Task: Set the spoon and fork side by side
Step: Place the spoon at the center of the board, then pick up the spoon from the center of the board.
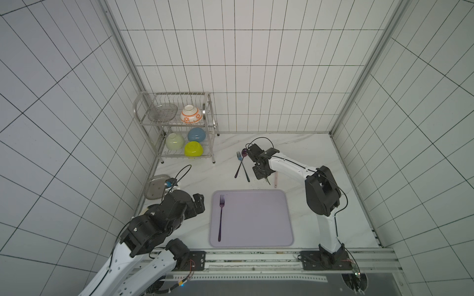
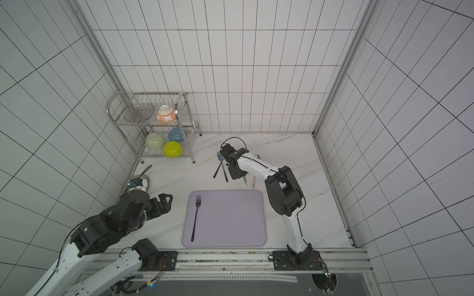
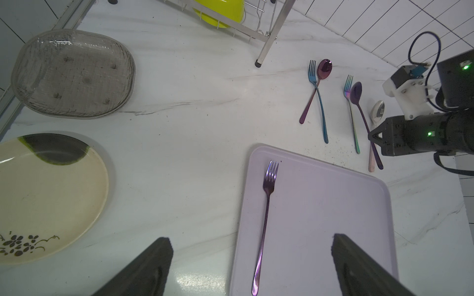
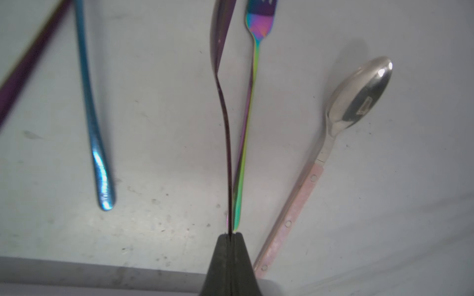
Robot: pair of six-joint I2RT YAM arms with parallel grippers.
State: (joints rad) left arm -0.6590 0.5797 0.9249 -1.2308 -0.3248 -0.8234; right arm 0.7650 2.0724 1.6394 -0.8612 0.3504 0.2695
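A mock kitchen inside a robot test cell: white tiled walls (image 1: 256,64) enclose a marble-look surface (image 1: 295,153), a steel dish rack (image 1: 177,125) of bowls (image 1: 191,114) stands beyond the left claw (image 1: 199,203), and both arms (image 1: 325,225) bolt to an aluminium rail (image 1: 256,257).

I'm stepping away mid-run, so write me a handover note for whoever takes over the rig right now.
Left gripper: open, holding nothing, beside the tray.
Right gripper: shut on the handle of the purple spoon, above the counter behind the tray.
Done: the purple fork lies on the tray, along the edge nearest the left gripper.
Left: bring the spoon to the tray, lay it parallel beside the fork, and release.
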